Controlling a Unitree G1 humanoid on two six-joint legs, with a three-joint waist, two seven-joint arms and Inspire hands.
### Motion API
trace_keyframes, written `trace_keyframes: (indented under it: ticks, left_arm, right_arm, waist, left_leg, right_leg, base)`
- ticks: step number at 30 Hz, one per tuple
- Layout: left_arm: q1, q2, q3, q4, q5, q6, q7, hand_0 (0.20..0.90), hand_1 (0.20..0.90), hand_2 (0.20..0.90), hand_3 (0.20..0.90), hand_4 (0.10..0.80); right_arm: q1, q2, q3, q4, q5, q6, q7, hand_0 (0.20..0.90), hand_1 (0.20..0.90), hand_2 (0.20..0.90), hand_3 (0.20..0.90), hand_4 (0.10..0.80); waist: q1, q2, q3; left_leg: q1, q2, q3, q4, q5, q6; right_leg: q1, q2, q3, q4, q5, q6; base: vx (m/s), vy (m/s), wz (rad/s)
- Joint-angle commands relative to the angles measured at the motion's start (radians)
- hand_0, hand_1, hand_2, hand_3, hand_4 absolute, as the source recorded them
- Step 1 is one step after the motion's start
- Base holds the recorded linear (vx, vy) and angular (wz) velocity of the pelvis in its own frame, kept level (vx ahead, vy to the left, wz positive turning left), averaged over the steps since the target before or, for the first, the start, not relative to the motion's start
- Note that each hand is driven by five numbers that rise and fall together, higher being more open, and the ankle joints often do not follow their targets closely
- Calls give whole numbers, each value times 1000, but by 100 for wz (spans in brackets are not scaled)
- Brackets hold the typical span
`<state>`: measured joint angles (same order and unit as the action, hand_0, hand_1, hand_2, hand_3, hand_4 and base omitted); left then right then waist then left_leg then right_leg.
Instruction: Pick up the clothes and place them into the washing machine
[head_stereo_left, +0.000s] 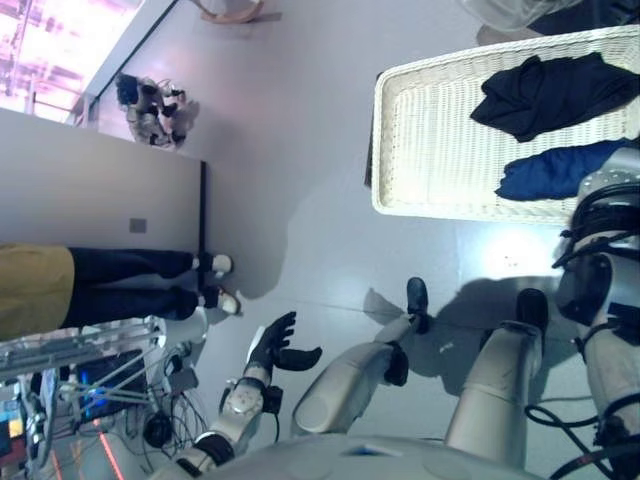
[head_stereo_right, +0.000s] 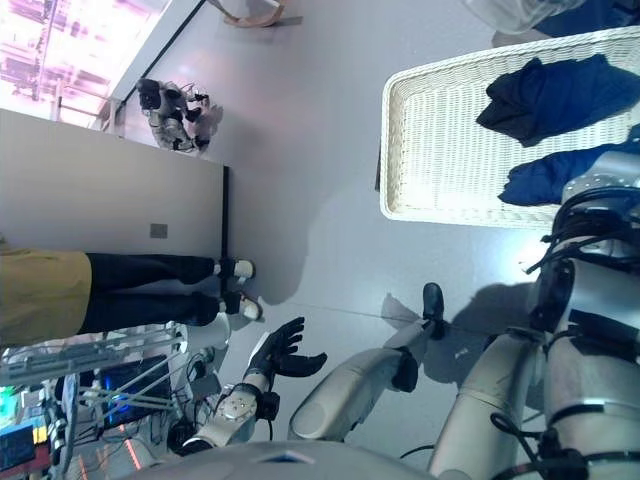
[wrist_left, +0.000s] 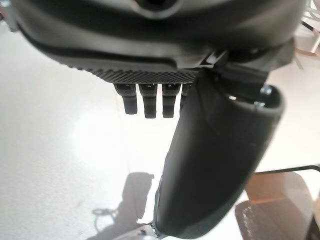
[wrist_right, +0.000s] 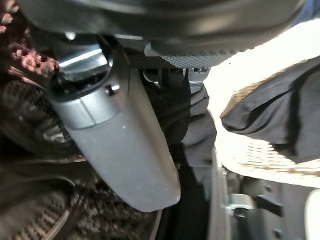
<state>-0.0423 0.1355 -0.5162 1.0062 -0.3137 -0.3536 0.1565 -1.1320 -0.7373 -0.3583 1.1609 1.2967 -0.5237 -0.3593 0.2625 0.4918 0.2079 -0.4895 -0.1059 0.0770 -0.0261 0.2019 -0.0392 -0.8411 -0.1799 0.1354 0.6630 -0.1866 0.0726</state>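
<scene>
- raised above the grey floor (head_stereo_left: 300, 150), a white wicker basket (head_stereo_left: 430, 140) holds two garments: a black garment (head_stereo_left: 555, 95) and, just beside it, a blue garment (head_stereo_left: 555, 170).
- by the grey wall (head_stereo_left: 90, 190) stands a person (head_stereo_left: 100, 285), well apart from the basket.
- left hand (head_stereo_left: 275, 345) hangs over bare floor with fingers spread and relaxed, holding nothing, far from the clothes.
- right hand (wrist_right: 120, 150) is near dark cloth in its wrist view; whether its fingers grip, i cannot tell.
</scene>
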Motion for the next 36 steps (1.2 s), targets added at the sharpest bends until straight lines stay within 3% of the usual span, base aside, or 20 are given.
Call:
trace_keyframes:
  ticks: [1,5,11,14,15,17,18,19,21,24,27,28,29,31,36]
  left_arm:
    - [13,96,33,50,-29,-41,30,900,900,900,900,800]
    - [41,112,44,37,-59,-51,32,900,900,900,900,800]
    - [50,108,57,42,-72,-50,27,900,900,900,900,800]
    - [51,99,60,52,-67,-51,20,900,900,900,900,800]
    - [59,108,70,53,-37,-46,31,900,900,900,900,800]
    - [44,115,86,51,-7,-37,69,900,900,900,900,800]
    - [40,105,90,51,-6,-36,70,900,900,900,900,800]
    - [32,92,119,70,11,-20,92,900,900,900,900,800]
    - [42,62,124,68,23,-29,103,900,900,900,900,800]
    - [36,53,103,80,27,-40,129,900,900,900,900,800]
    - [13,47,92,110,17,-45,141,900,900,900,900,800]
    - [-134,12,74,144,-12,-9,173,900,900,900,900,800]
    - [-200,16,62,148,-27,-19,171,900,900,900,900,800]
    - [-186,29,69,154,-26,-27,165,900,900,900,900,800]
    - [-175,30,83,153,-10,-16,149,900,900,900,900,800]
  right_arm:
    - [-122,-213,150,-149,-58,-83,24,900,900,900,900,800]
    - [-236,-308,273,-208,-87,-88,20,900,900,900,900,800]
    - [-288,-325,396,-203,-117,-51,58,900,900,900,900,800]
    - [-304,-345,455,-110,-263,19,10,900,900,900,900,800]
    - [-346,-417,623,57,-650,165,-151,900,900,900,900,800]
    - [-473,-417,932,142,-1078,377,-247,900,900,900,900,800]
    - [-506,-411,960,152,-1077,381,-245,900,900,900,900,800]
    - [-536,-380,1205,178,-1504,573,-212,900,900,900,900,800]
    - [-519,-379,1197,162,-1577,590,-241,900,900,900,900,800]
    - [-501,-351,1151,225,-1517,576,-264,900,900,900,900,800]
    - [-454,-315,1017,175,-1330,493,-255,900,900,900,900,800]
    - [-415,-267,960,131,-1255,466,-263,900,900,900,900,800]
    - [-373,-224,836,102,-1036,383,-215,900,900,900,900,800]
    - [-334,-197,739,114,-847,314,-223,900,900,900,900,800]
    - [-139,-34,337,-51,-100,28,36,900,900,900,900,800]
  waist:
    - [18,28,-79]
    - [26,28,-102]
    - [16,28,-107]
    - [11,28,-104]
    - [2,28,-94]
    - [-14,24,-70]
    - [-19,28,-62]
    - [-39,22,-49]
    - [-54,21,-41]
    - [-49,12,-38]
    - [-62,0,-17]
    - [-95,-12,-5]
    - [-116,-7,10]
    - [-113,-13,0]
    - [-93,1,-18]
  left_leg:
    - [-44,-97,22,43,-49,-11]
    - [-50,-98,20,31,-49,-11]
    - [-56,-94,27,32,-61,0]
    - [-51,-89,25,34,-66,5]
    - [-41,-83,18,40,-69,8]
    - [-50,-71,27,42,-61,7]
    - [-50,-72,30,42,-60,7]
    - [-64,-65,35,45,-58,8]
    - [-73,-66,33,50,-57,8]
    - [-84,-62,29,50,-50,6]
    - [-88,-62,33,48,-48,6]
    - [-89,-60,40,45,-50,6]
    - [-87,-59,45,44,-56,6]
    - [-84,-60,52,42,-63,10]
    - [-62,-64,43,41,-79,18]
  right_leg:
    - [119,40,-4,-248,84,-47]
    - [97,47,12,-249,87,-45]
    - [86,62,20,-259,96,-43]
    - [99,63,12,-273,102,-41]
    - [117,62,-6,-273,109,-41]
    - [114,74,-14,-286,139,-43]
    - [112,73,-11,-285,137,-44]
    - [110,87,-16,-297,157,-46]
    - [106,88,-20,-299,161,-47]
    - [103,89,-25,-304,164,-50]
    - [96,93,-21,-299,165,-50]
    - [91,100,-16,-300,167,-51]
    - [86,104,-10,-295,164,-49]
    - [93,101,-1,-305,161,-48]
    - [120,92,4,-312,141,-45]
  base:
    - [47,-30,26]
    - [25,-14,10]
    - [19,1,-6]
    - [2,-5,-3]
    - [-63,-2,-1]
    - [-85,-11,2]
    - [-65,-11,-5]
    - [-31,-6,-10]
    - [-11,2,-8]
    - [0,0,-1]
    - [-8,-4,1]
    - [32,53,5]
    - [55,83,9]
    - [58,79,-5]
    - [42,42,-16]
